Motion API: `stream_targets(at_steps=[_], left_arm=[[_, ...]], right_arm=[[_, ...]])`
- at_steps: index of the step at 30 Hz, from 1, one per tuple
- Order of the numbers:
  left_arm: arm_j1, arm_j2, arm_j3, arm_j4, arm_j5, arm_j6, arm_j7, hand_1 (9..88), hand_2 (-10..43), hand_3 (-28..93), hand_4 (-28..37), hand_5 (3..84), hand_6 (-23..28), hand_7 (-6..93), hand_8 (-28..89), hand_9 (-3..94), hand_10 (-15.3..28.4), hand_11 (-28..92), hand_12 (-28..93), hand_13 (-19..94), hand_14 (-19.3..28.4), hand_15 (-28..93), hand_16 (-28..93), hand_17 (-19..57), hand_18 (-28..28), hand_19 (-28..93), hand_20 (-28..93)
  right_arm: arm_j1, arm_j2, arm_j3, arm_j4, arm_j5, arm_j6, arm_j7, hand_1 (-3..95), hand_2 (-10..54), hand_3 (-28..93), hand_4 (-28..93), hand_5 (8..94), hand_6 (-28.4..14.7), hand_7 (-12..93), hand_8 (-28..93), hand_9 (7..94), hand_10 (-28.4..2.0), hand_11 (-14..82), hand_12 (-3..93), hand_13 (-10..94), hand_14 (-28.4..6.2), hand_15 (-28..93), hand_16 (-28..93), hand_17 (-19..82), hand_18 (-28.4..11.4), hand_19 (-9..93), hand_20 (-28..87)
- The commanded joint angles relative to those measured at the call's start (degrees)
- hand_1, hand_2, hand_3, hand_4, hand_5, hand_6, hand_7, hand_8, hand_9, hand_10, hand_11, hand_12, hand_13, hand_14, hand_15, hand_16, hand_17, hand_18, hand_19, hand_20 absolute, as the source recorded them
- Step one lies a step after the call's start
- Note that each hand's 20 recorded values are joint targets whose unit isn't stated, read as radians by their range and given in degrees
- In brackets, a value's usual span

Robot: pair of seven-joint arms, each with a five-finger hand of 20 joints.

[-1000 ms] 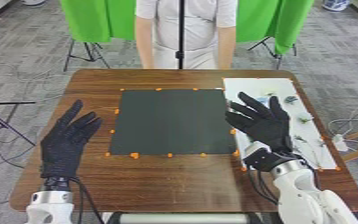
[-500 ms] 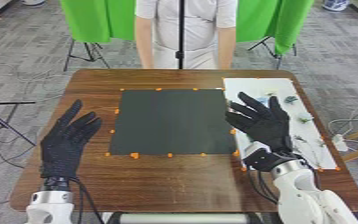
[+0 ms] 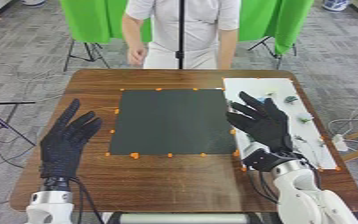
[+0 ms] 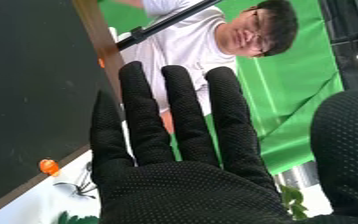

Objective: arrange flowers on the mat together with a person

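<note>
Kept where they were in the earlier frame, the left hand point(image 3: 65, 142) and right hand point(image 3: 266, 127) are held at the left and right of the head view, fingers extended and released. Flowers point(image 3: 291, 99) are laid on the white sheet point(image 3: 258, 86) at the right, beside the dark mat point(image 3: 169, 120) on the tabletop point(image 3: 175, 182).

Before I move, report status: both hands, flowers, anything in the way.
Left hand open, left of dark mat. Right hand open, over white sheet. Flowers on sheet, right of mat. Right hand blocks view of part of sheet.
</note>
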Motion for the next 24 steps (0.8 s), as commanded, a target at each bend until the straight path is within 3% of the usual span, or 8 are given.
stream_targets(at_steps=[1,24], left_arm=[[0.6,-0.05,0.17,-0.11,-0.35,0.43,-0.15,22.2,8.4,75,-27.8,32.6,6.5,10.9,-9,35.7,18.5,23,10,29,23.4,41,-7,-0.5,28.1,68,-12],[0.7,0.11,0.28,-0.19,-0.41,0.64,-0.27,22.3,8.4,74,-27.6,32.6,6.6,10.7,-9,35.8,18.6,23,10,29,23.6,41,-7,2.2,28.4,75,-20]], right_arm=[[-0.8,-0.3,0.6,-0.8,-2.3,-0.3,0.6,13.1,10.8,78,-26,44.0,-1.5,13,-13,45.0,-15.1,9.7,12.1,36,-19.2,20,15,4,-21.3,38,11],[-1.0,-0.5,0.9,-0.9,-4.6,-0.5,1.0,17.6,6.3,80,-26,44.0,-0.4,15,-13,45.9,-14.5,9.5,12.9,37,-18.1,20,16,5,-20.1,38,14]])
